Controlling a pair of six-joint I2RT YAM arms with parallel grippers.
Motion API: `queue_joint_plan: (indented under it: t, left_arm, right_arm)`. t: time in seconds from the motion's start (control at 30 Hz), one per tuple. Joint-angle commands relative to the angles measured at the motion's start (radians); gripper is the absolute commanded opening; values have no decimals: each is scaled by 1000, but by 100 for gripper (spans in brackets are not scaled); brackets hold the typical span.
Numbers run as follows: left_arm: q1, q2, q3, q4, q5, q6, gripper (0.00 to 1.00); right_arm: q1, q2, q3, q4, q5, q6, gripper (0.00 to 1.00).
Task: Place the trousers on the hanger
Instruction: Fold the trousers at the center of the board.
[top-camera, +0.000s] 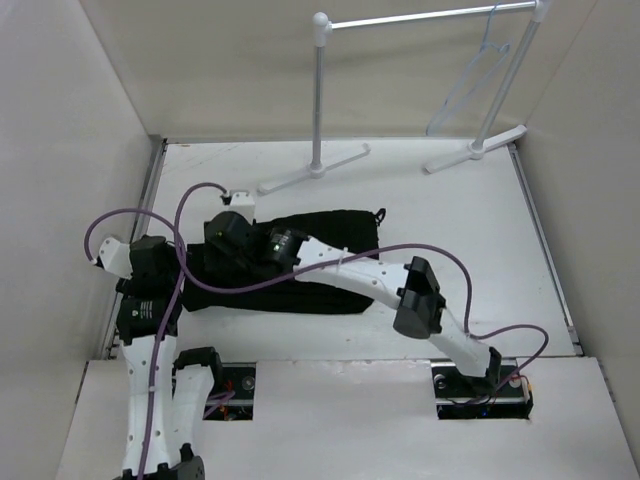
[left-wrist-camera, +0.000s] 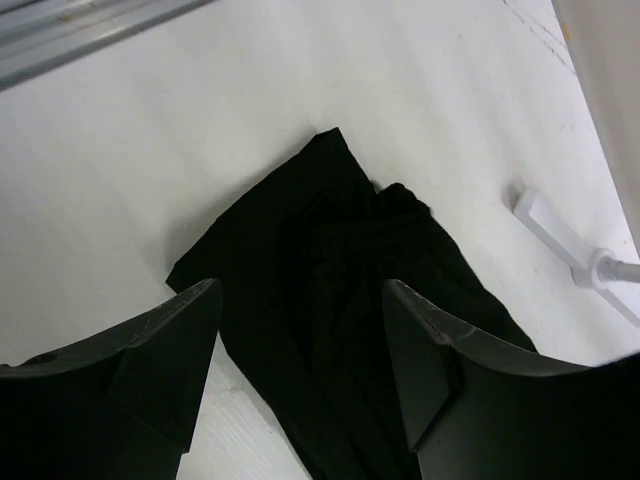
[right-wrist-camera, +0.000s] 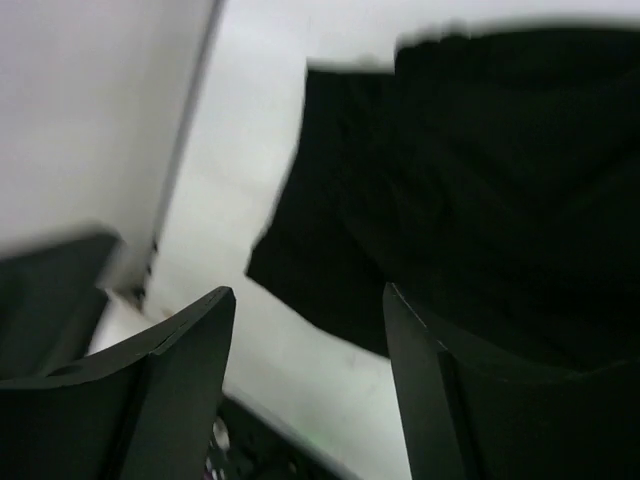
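Seen from overhead, black trousers (top-camera: 340, 235) lie folded in a long band across the left and middle of a white worktop (top-camera: 450, 230), with both robot arms bent over their left end. At the back stands a white tube rack (top-camera: 318, 100), and a thin pale hanger (top-camera: 480, 70) hangs from the right end of its bar, well apart from the trousers. A small pale label on the left arm (top-camera: 143, 305) is too small to read, and a green light glows on the right arm (top-camera: 275, 240). The left wrist camera alone shows the left end effector (left-wrist-camera: 300, 350) released, its two dark fingers (left-wrist-camera: 170, 350) spread wide over a corner of the cloth, with nothing between them. One rack foot (left-wrist-camera: 560, 240) shows at the right edge and a metal rail (left-wrist-camera: 80, 30) at the top left. The right wrist camera is blurred. It shows the right end effector (right-wrist-camera: 310, 370) released too, fingers (right-wrist-camera: 180, 390) apart over the cloth's edge, with a pale side wall (right-wrist-camera: 90, 120) on the left. Whether either one touches the cloth cannot be told.
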Motion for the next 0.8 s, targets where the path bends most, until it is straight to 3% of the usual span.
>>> queue_joint_plan:
  t: [0.0,0.17,0.3,0.4,0.5,0.63,0.77]
  left_arm:
    - [-3,14,67,-4,-85,20,64]
    - [-69,112,58,85,-20,17,63]
    - [-214,281,32,111,51,15,61]
    - [-235,258,-43,143,-25,-15,61]
    - [-199,229,-85,151,-6,-20,61]
    - [-144,255,-174,275,145,-3,63]
    - [-104,351,-234,462,214,15,63]
  right_arm:
    - [8,-124,-36,-20,-45,18,68]
    - [-70,-444,-477,154,-31,18,66]
    - [-177,-642,-793,212,-93,7,34]
    - [-236,-771,-1003,244,-156,8,26]
    - [-256,-891,-1166,288,-165,5,33]
    - [-292,-985,-1297,317,-186,10,59]
    - [-326,-1043,-1372,343,-254,10,65]
